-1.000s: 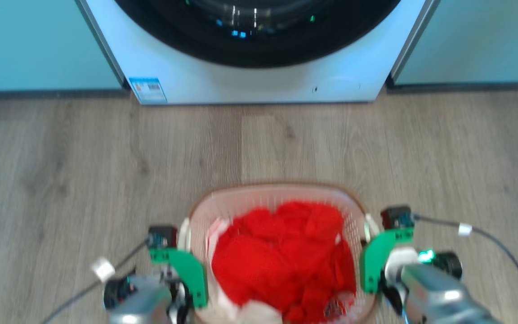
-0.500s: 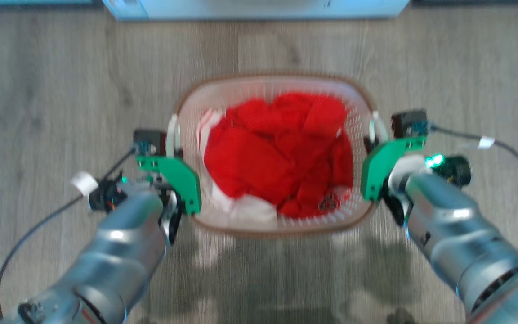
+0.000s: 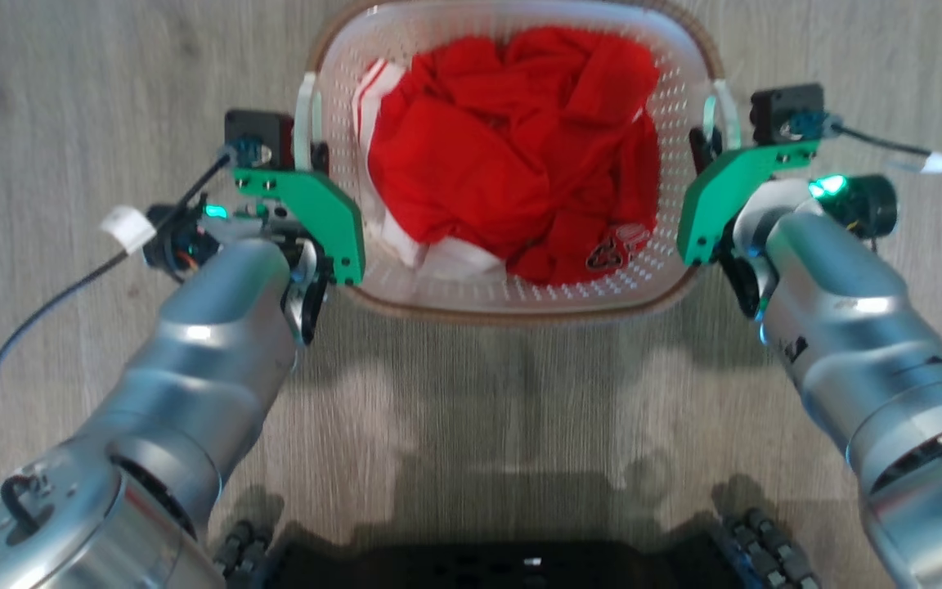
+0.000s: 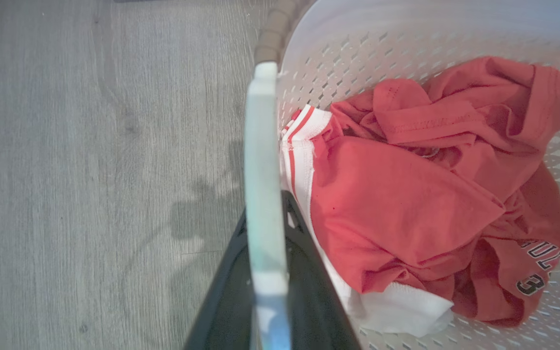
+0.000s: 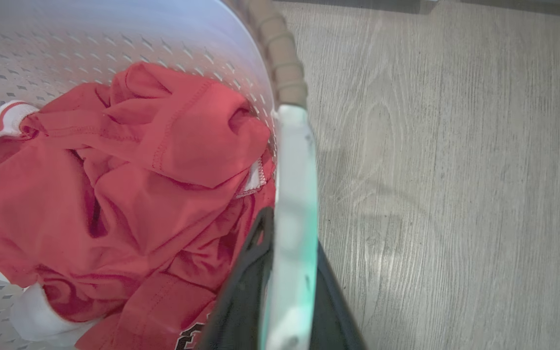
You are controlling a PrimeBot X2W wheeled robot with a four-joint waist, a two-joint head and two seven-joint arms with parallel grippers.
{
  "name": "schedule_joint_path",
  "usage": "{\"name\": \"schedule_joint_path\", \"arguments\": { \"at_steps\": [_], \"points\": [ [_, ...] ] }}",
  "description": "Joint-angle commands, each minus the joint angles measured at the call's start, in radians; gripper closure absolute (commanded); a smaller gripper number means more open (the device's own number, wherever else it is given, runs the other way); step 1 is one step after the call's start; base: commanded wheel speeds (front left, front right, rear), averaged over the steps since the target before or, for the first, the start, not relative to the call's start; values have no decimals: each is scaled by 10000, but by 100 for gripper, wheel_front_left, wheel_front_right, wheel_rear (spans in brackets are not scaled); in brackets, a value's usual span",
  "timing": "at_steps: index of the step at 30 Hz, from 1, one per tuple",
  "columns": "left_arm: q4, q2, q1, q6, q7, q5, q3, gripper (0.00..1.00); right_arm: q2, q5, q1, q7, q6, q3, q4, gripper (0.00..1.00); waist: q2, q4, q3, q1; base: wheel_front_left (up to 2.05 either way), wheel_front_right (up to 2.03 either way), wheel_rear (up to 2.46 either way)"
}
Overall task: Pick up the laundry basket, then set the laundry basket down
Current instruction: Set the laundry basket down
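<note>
Nearest, both forearms reach out over the floor. The left gripper pinches the left handle of the basket between its fingers, and the right gripper pinches the right handle likewise. The basket sits between them, just beyond, holding red clothes. Whether its base is clear of the floor I cannot tell. To do this well, move both wrists level and together so the load rides flat. Lower evenly until the base rests before loosening either pinch.
</note>
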Motion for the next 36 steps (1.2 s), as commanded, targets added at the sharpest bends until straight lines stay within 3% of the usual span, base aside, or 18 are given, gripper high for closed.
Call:
{"name": "schedule_joint_path", "arguments": {
  "at_steps": [1, 19, 36],
  "points": [
    [-1, 302, -283, 154, -132, 98, 218, 100, 30, -238, 216, -121, 14, 8, -65, 100, 0, 10, 380, -2, 0, 0, 0],
    [-549, 302, -337, 254, -135, 772, 734, 100, 101, -2650, 126, -113, 14, -2377, -64, 100, 0, 116, 1325, -2, 0, 0, 0],
    [-680, 302, -323, 210, -135, 859, 747, 100, 105, -2928, 126, -147, 14, -2631, -64, 100, 0, 146, 1543, -2, 0, 0, 0]
  ]
}}
